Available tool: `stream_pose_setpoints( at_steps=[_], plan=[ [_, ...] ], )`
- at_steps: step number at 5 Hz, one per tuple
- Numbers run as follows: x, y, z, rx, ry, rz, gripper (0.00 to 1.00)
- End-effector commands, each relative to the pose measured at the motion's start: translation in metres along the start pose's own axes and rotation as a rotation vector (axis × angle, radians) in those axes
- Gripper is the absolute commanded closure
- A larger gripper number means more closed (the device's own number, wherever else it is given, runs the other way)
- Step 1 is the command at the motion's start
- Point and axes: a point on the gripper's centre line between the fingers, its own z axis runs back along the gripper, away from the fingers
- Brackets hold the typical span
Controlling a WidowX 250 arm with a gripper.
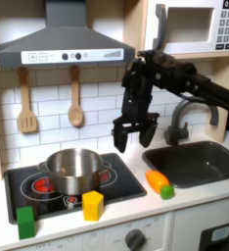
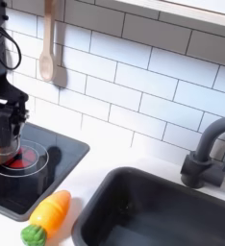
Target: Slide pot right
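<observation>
Glossy black stovetop (image 1: 126,186) | round shiny steel pot (image 1: 72,170) on it | tool (image 1: 134,138) released, hovering above

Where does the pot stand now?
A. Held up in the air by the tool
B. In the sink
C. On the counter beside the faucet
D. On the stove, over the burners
D: the pot sits on the black stove, and the tool hangs open above its right side.

Pot (image 1: 71,169) shiny silver. Stove (image 1: 126,181) black, red ring burners. Gripper (image 1: 134,135) black. Yellow block (image 1: 92,205), green block (image 1: 25,222) at counter's front edge. Toy carrot (image 2: 49,212) orange, green top. Sink (image 1: 219,162) dark grey. Wall tiles (image 2: 134,91) white. 2 wooden utensils (image 1: 75,108) tan.
</observation>
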Motion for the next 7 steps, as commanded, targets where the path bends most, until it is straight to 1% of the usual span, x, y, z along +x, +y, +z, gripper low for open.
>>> stream_pose_setpoints(
  at_steps=[1,3,4,5,6,7],
  plan=[
    [0.03,0.022,-0.01,0.007,0.01,0.029,0.0],
    [0.045,0.038,-0.022,0.025,0.018,0.043,0.0],
    [0.052,0.042,-0.028,0.025,0.029,0.04,0.0],
    [0.06,0.047,-0.039,0.041,0.039,0.039,0.0],
    [0.068,0.048,-0.049,0.042,0.052,0.051,0.0],
    [0.078,0.049,-0.055,0.046,0.053,0.061,0.0]
  ],
)
